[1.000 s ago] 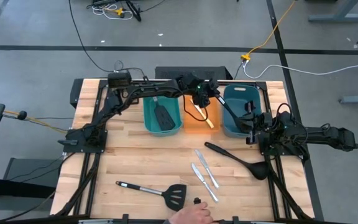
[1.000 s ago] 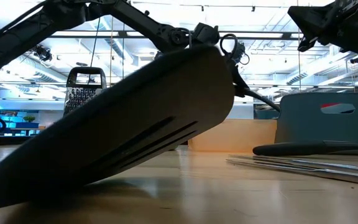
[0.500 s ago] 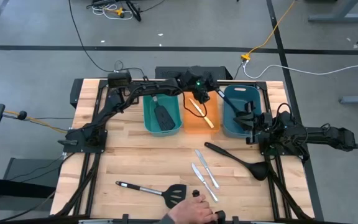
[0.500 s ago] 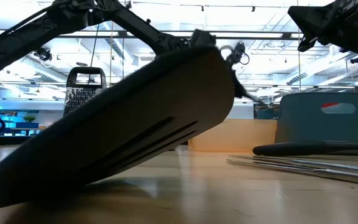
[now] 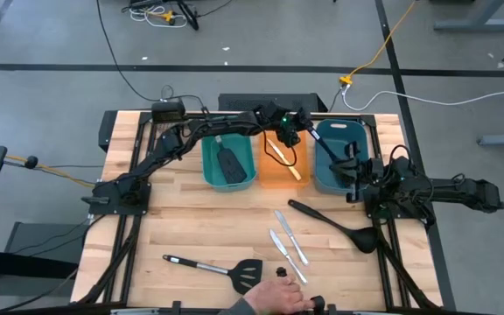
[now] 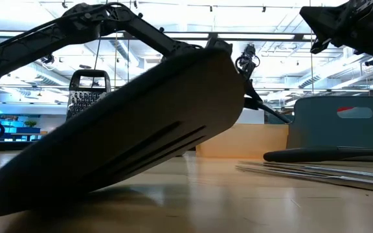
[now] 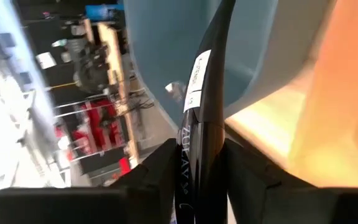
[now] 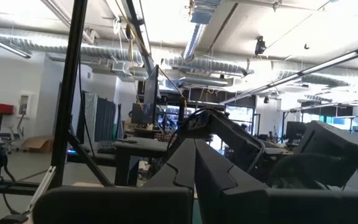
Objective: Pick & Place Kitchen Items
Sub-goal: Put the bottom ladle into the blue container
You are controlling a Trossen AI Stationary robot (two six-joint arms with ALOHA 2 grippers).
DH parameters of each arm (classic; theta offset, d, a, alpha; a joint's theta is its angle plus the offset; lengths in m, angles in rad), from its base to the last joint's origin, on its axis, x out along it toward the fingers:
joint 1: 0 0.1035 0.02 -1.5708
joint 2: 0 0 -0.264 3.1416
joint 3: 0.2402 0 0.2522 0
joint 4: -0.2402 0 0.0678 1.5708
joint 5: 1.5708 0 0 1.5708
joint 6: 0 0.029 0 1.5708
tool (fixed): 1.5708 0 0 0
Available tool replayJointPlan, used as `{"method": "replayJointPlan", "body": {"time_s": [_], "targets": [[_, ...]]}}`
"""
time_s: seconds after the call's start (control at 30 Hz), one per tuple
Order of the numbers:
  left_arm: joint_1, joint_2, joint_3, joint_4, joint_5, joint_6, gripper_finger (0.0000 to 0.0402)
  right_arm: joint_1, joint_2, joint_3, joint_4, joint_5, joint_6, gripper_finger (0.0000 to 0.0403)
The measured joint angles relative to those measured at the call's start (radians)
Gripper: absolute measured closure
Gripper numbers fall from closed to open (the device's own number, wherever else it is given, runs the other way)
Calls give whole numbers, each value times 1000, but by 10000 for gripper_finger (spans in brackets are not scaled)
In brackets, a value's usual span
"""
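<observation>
Left gripper (image 5: 294, 131), far side of the table, over the gap between orange bin (image 5: 297, 158) and blue bin (image 5: 343, 131). In the left wrist view its two fingers (image 7: 157, 180) sit snug on either side of a ladle handle (image 7: 201, 124): jaws closed on the ladle, white label strip showing on the handle, blue bin wall just behind. From above, the ladle (image 5: 324, 154) slants down from the gripper into the blue bin.

Step in hand, as I judge it: setting this ladle into the blue bin. Next move calls for lowering it until it rests inside, then parting the jaws fully and lifting clear without snagging the long handle.

Right gripper (image 5: 355, 184) waits at the right edge, near the blue bin's near corner; fingers (image 8: 194, 165) pressed together, nothing between them.

Already binned: one slotted spatula (image 5: 228, 163) in the teal bin (image 5: 208, 162); yellow-handled knife (image 5: 280, 154) in the orange bin.

Left on the table: second ladle (image 5: 335, 225) lying right of centre; two silver knives (image 5: 287, 242) side by side near centre; second spatula (image 5: 220, 267) at the near edge, its blade (image 6: 128, 142) looming close in the low view.

A person's hand (image 5: 274, 300) reaches in at the near edge, beside a small dark block (image 5: 280, 273).
</observation>
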Motion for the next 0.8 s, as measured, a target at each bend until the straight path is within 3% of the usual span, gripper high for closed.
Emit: {"method": "replayJointPlan", "body": {"time_s": [0.1, 0.23, 0.43, 0.8], "targets": [[-1, 0, 17, -33, 1, -15, 232, 0, 0, 0, 0, 0, -3, 397], [-9, -5, 17, -29, -31, -14, 212, 0, 0, 0, 0, 0, -4, 397], [-36, -58, 29, -63, -136, 28, 217, 0, 0, 0, 2, 0, -4, 397], [-56, -161, 30, -230, -125, -30, 242, 0, 0, 0, 4, -1, -3, 397]]}}
